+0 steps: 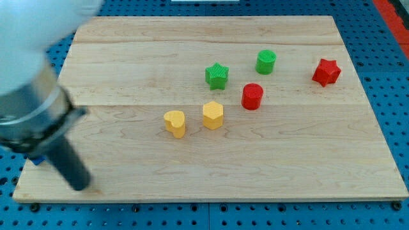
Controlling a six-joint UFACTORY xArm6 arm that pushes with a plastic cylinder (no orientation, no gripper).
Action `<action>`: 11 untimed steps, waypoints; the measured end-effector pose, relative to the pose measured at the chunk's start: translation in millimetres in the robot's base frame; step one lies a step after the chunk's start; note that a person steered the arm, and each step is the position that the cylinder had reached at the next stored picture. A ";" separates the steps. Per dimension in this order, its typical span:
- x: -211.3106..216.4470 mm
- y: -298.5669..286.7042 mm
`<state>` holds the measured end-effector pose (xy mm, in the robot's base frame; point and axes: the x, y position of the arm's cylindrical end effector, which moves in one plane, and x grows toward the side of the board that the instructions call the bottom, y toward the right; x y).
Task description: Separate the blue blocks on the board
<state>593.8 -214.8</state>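
My tip (80,185) rests on the wooden board (268,166) near its bottom left corner. The blurred arm body covers the view's left. A small sliver of blue (37,160) shows on the board just left of the rod; it looks like a blue block, mostly hidden by the arm, and its shape cannot be made out. No other blue block shows. The tip is far to the left of all the other blocks.
A yellow heart-like block (174,122) and a yellow hexagon (213,115) sit mid-board. A green star (216,75), a green cylinder (266,62), a red cylinder (252,96) and a red star (326,72) lie towards the view's top right.
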 end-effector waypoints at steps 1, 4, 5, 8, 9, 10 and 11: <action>12.5 -56.5; -41.0 -6.0; -43.3 7.8; -35.5 9.4; -19.3 42.7; -28.1 170.3; -48.6 278.3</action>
